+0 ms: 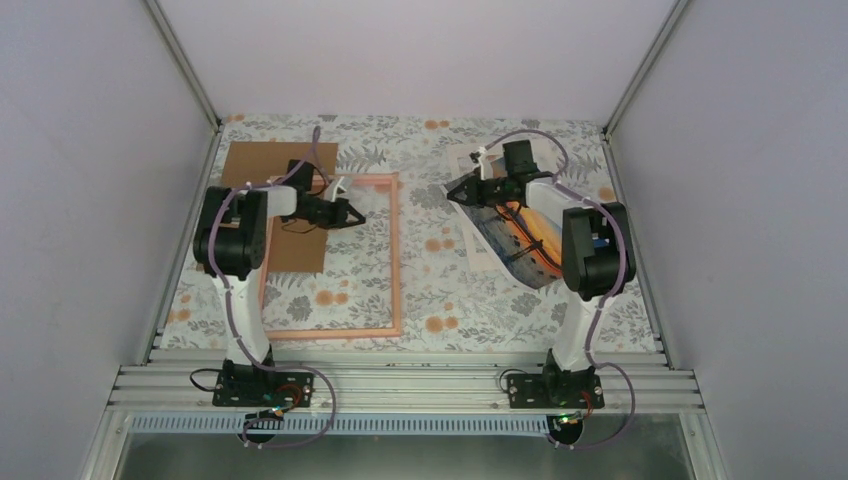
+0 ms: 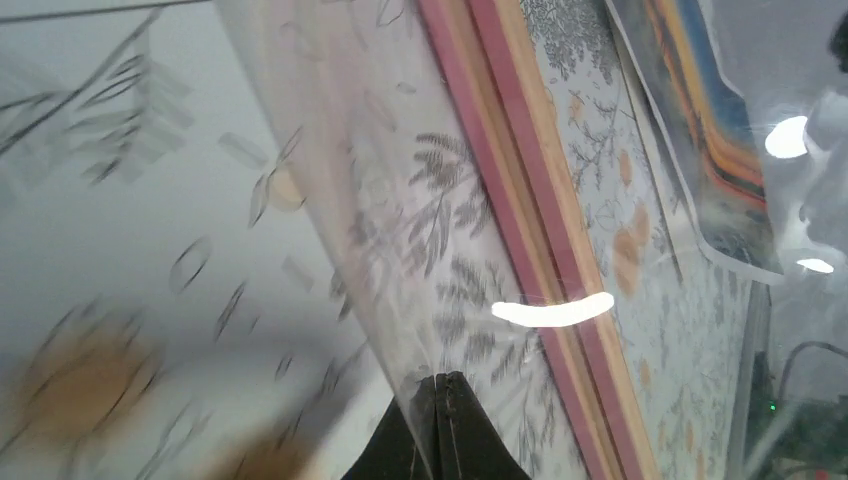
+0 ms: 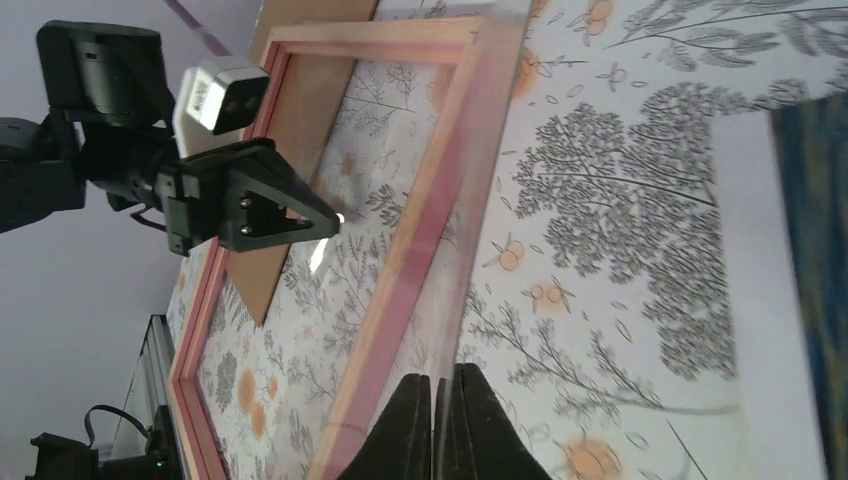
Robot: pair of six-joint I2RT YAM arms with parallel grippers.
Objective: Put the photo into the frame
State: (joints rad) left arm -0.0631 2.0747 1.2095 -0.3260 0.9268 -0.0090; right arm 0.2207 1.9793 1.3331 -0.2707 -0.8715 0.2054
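Both grippers are shut on the edges of a clear plastic sheet (image 2: 330, 150) and hold it tilted above the table. My left gripper (image 1: 350, 213) pinches its left edge over the upper part of the thin pink frame (image 1: 396, 250); its fingers meet on the sheet in the left wrist view (image 2: 440, 378). My right gripper (image 1: 452, 192) pinches the right edge (image 3: 437, 378), just right of the frame's right rail (image 3: 420, 230). The sunset photo (image 1: 520, 240) lies on the table under the right arm, on a white sheet, and shows in the left wrist view (image 2: 700, 120).
A brown cardboard sheet (image 1: 270, 200) lies under the frame's upper left corner. A white board (image 3: 760, 300) lies under the photo at the right. Floral cloth (image 1: 430, 290) covers the table. Side walls (image 1: 120, 200) stand close to the left and right.
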